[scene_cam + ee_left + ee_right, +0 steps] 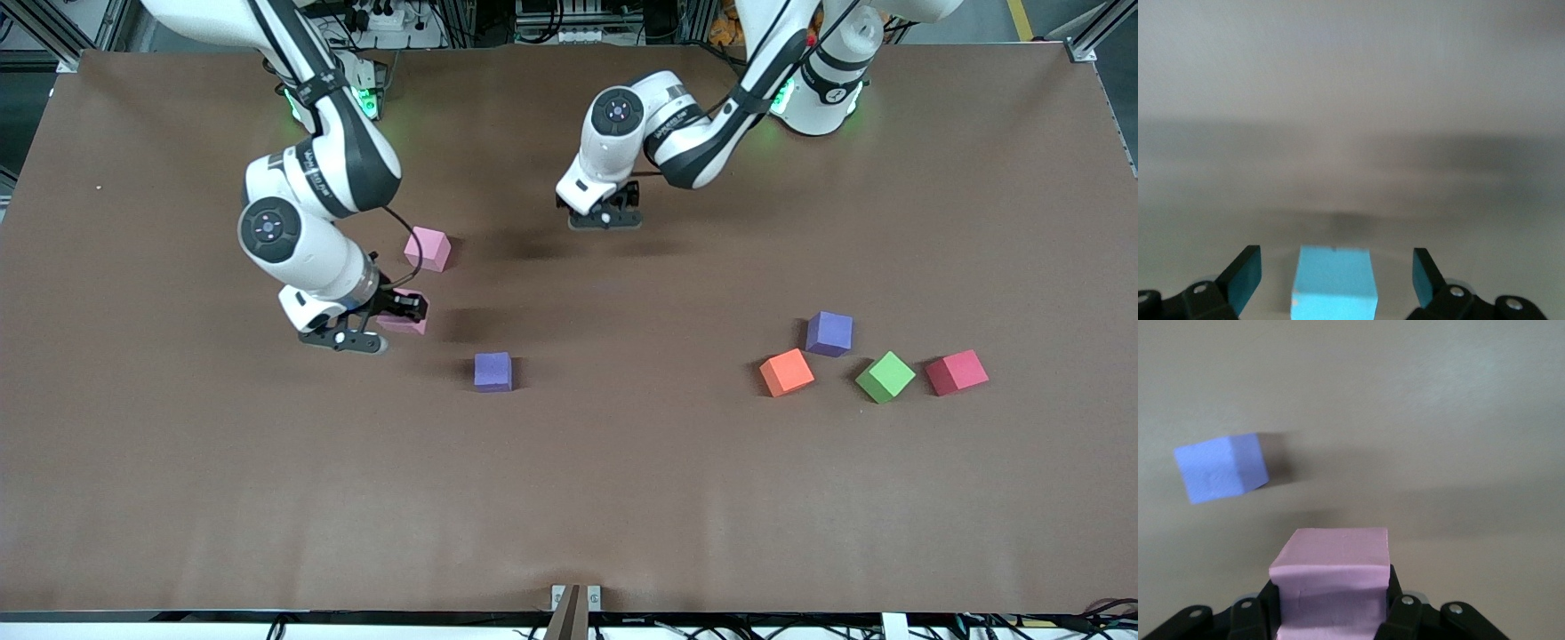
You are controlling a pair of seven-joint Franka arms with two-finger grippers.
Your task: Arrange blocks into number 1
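The right gripper (397,313) clamps a pink block (1331,577) high over the table (569,498) toward the right arm's end, between a second pink block (428,248) and a purple block (492,371). The left gripper (606,213) moves with fingers spread above a light blue block (1335,283) near the middle of the table's base-side edge; orange (787,372), purple (829,333), green (885,376) and red (957,372) blocks lie toward the left arm's end. Setting the held cube down squarely in line with its neighbours, before releasing, would likely keep the numeral's stroke straight.
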